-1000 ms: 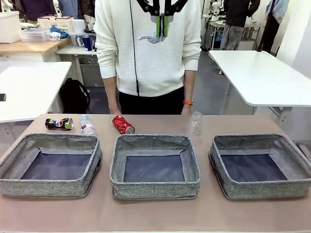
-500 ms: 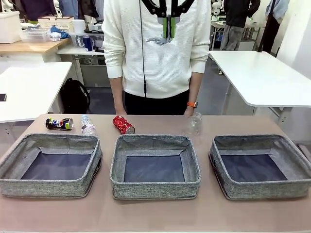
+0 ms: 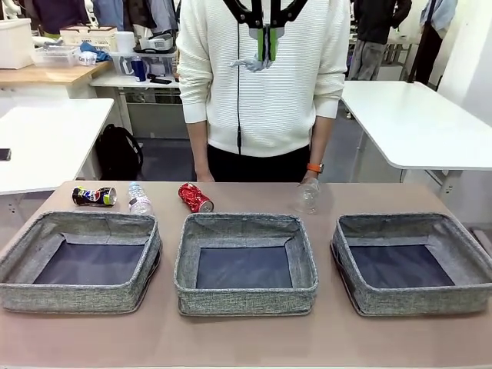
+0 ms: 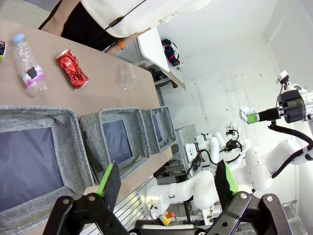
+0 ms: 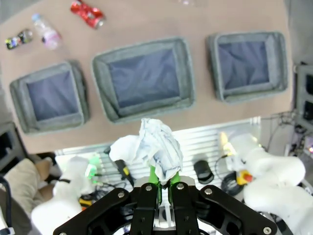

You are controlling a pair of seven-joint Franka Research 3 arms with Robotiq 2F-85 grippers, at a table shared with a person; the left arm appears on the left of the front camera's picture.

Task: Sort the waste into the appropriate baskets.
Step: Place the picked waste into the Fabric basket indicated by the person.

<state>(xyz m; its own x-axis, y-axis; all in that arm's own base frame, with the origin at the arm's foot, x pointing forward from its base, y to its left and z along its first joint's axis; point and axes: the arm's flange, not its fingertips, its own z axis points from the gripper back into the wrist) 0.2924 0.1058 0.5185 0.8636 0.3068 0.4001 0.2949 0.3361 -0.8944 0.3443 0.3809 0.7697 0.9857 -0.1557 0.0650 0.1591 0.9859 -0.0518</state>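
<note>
High over the table's near edge, my right gripper [image 3: 266, 42] is shut on the crumpled white paper ball [image 3: 250, 63], which bulges above the fingers in the right wrist view [image 5: 157, 146]. Three grey baskets stand in a row: left [image 3: 77, 297], middle [image 3: 246, 300] and right [image 3: 415, 302]. Behind them lie a crushed dark can [image 3: 94, 196], a clear bottle [image 3: 139, 199], a crushed red can [image 3: 195, 197] and a crushed clear container [image 3: 307, 197]. My left gripper [image 4: 167, 178] is open and holds nothing, off to the side of the baskets.
A person in a white sweater [image 3: 265, 84] stands at the far edge, one hand [image 3: 310, 178] just above the clear container. White tables [image 3: 415, 123] stand behind on both sides. Bare tabletop [image 3: 246, 338] runs along the front of the baskets.
The person has stepped to the right, the hand staying close to the clear container. My right gripper with the paper ball has drifted slightly right. The waste on the table lies where it was.
</note>
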